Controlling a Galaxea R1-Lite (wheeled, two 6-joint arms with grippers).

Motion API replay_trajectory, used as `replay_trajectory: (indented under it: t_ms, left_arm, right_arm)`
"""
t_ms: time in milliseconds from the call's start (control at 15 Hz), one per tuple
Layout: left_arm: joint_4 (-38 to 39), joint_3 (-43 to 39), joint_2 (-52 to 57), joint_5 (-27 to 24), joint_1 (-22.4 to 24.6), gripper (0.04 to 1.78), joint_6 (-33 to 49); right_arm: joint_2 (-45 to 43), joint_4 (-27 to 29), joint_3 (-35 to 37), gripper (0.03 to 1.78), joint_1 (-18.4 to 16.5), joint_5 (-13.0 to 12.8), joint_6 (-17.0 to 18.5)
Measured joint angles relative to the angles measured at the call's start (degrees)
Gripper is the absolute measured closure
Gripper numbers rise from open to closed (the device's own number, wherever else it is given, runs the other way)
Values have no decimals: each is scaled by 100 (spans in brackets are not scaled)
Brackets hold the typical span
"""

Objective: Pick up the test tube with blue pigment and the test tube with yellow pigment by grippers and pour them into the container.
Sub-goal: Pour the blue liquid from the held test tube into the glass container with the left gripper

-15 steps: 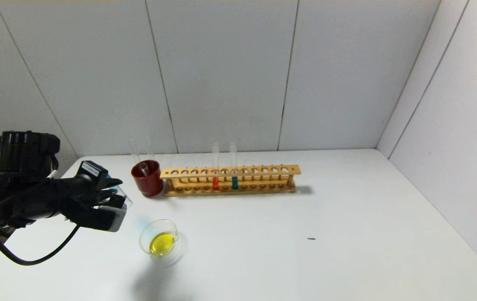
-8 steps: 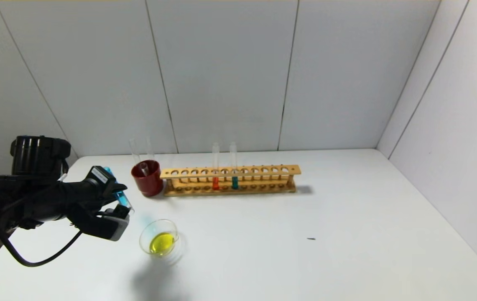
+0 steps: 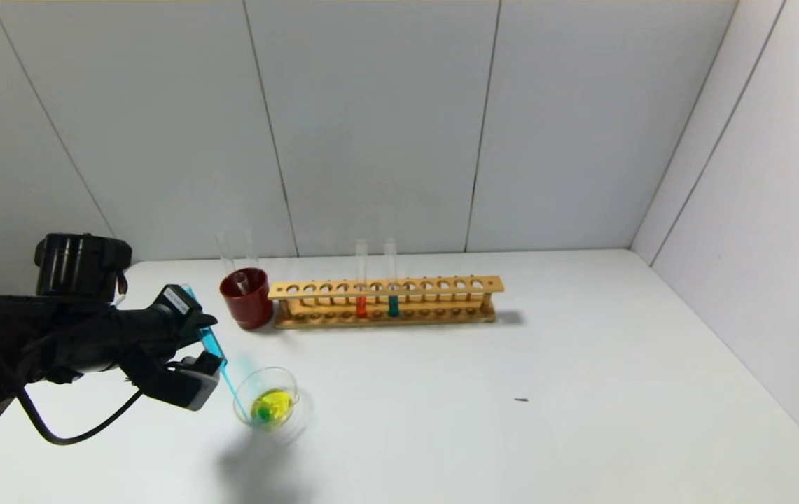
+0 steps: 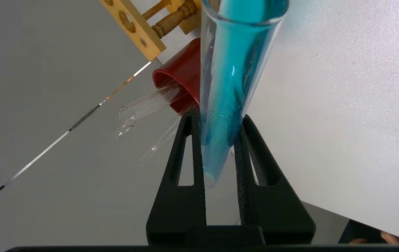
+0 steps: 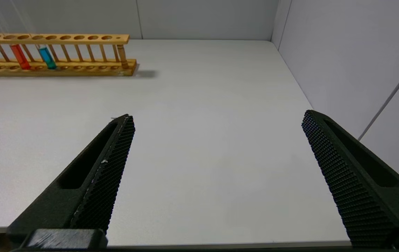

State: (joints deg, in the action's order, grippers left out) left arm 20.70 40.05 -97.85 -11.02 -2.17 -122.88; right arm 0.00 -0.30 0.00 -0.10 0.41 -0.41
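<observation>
My left gripper (image 3: 197,327) is shut on the test tube with blue pigment (image 3: 210,339), tilted mouth-down over the container (image 3: 293,392). A thin blue stream runs from the tube into this clear glass dish, which holds yellow liquid with a green patch. In the left wrist view the jaws (image 4: 216,117) clamp the blue tube (image 4: 232,63) near its round end. No tube with yellow liquid is in view. My right gripper (image 5: 216,117) is open and empty above the bare table; it does not show in the head view.
A dark red cup (image 3: 248,304) with empty glass tubes stands behind the dish, also seen in the left wrist view (image 4: 182,77). Beside it is a wooden rack (image 3: 441,285) holding an orange tube (image 3: 361,306) and a teal tube (image 3: 393,305).
My left gripper has moved down a little and tipped the blue tube further down. Blue liquid now streams into the dish and a green patch has appeared.
</observation>
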Motion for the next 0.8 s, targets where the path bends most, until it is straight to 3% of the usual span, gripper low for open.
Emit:
replay_trajectory:
  t_ms: [333, 800]
  left_arm:
    - [885, 0, -390, -27, -11, 152, 39]
    - [918, -2, -521, -11, -63, 152, 11]
  right_arm:
    - [0, 0, 0, 6, 0, 0, 0]
    - [0, -2, 0, 6, 0, 0, 0]
